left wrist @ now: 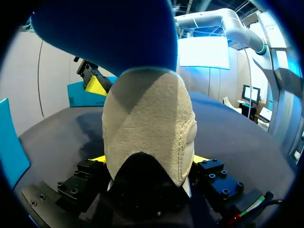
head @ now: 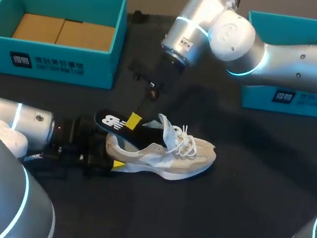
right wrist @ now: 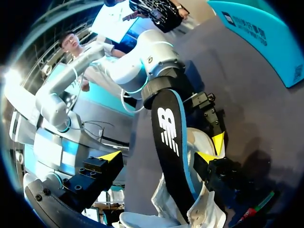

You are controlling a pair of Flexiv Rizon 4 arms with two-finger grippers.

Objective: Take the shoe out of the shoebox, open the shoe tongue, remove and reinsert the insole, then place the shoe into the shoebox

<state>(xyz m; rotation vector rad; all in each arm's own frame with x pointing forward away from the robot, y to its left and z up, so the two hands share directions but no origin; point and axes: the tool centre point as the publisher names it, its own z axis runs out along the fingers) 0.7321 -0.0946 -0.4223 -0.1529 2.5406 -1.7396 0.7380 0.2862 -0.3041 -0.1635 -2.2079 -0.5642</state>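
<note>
A beige sneaker (head: 165, 153) with white laces stands on its sole mid-table, toe to the right. My left gripper (head: 110, 147) comes in low from the left and is shut on the heel (left wrist: 147, 128), a yellow tip on each side. A black insole (head: 114, 122) with a white logo sticks up out of the heel opening; its blue underside (left wrist: 104, 33) looms above the heel. My right gripper (head: 143, 107) reaches down from the far right and stands open around the insole (right wrist: 168, 137), which lies close to one fingertip (right wrist: 207, 156) and apart from the other.
An open teal shoebox (head: 54, 54) with cardboard inside stands at the far left. A second teal box (head: 306, 100) stands at the far right, partly behind my right arm. Bare black tabletop lies in front of the shoe.
</note>
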